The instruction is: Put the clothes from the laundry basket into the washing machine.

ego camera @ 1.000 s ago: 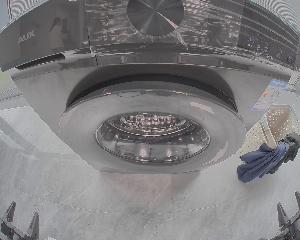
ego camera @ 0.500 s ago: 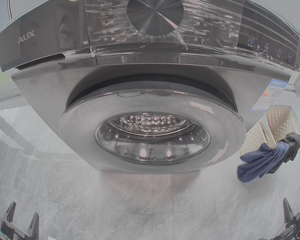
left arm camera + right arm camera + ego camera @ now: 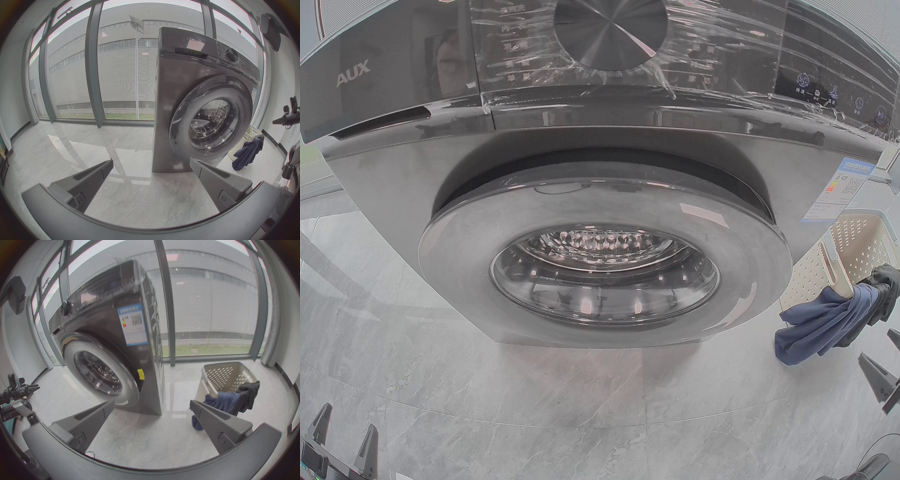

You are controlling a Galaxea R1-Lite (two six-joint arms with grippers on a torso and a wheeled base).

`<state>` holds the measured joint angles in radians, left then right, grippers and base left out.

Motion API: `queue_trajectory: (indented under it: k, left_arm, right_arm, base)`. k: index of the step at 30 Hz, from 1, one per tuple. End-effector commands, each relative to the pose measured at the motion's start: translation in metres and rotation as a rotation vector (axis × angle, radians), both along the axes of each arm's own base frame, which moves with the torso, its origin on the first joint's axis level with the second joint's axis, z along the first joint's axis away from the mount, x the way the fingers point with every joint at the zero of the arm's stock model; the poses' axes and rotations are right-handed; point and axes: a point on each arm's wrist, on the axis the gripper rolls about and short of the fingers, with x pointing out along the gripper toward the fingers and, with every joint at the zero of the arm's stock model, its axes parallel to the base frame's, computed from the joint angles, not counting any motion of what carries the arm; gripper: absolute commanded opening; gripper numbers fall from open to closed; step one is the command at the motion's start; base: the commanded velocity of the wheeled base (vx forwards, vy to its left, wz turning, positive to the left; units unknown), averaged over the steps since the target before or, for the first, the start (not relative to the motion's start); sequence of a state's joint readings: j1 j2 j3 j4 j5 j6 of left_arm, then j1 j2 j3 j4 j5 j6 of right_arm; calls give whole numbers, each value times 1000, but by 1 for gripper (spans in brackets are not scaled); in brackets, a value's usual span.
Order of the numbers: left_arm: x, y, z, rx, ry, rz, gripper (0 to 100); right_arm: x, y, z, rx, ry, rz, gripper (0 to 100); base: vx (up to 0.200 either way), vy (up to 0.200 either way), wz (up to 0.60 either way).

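Clothes (image 3: 822, 325) drape over the half-cropped laundry basket (image 3: 856, 244); left end effector (image 3: 151, 162) and right end effector (image 3: 151, 402) both gape empty.

In the head view, the right gripper (image 3: 875, 344) climbed from the bottom right corner up along the right edge. It ended just below the blue garment (image 3: 822, 325) draped over the basket (image 3: 850, 244) rim, well closer to it than a second before.
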<state>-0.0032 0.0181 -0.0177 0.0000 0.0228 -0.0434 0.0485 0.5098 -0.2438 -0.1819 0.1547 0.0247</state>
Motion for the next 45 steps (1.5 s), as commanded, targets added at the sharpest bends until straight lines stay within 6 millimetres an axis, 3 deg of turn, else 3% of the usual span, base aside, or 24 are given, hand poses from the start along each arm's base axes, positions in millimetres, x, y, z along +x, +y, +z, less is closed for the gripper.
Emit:
queue_trajectory:
  k: [1,9,18,25,36,45]
  left_arm:
    - [0,0,-5,-1,6,0,100]
    - [0,0,-5,-1,6,0,100]
    - [0,0,-5,-1,6,0,100]
    - [0,0,-5,-1,6,0,100]
    - [0,0,-5,-1,6,0,100]
    - [0,0,-5,-3,6,0,100]
  right_arm:
    - [73,23,-7,-54,257,192,100]
    - [102,54,14,-16,228,244,100]
    - [119,65,22,36,169,261,100]
    - [135,80,11,86,175,286,100]
    - [147,90,13,111,91,302,100]
    - [139,98,0,96,124,358,100]
  base:
    - [0,0,0]
    - [0,0,0]
    - [0,0,0]
    - [0,0,0]
    - [0,0,0]
    - [0,0,0]
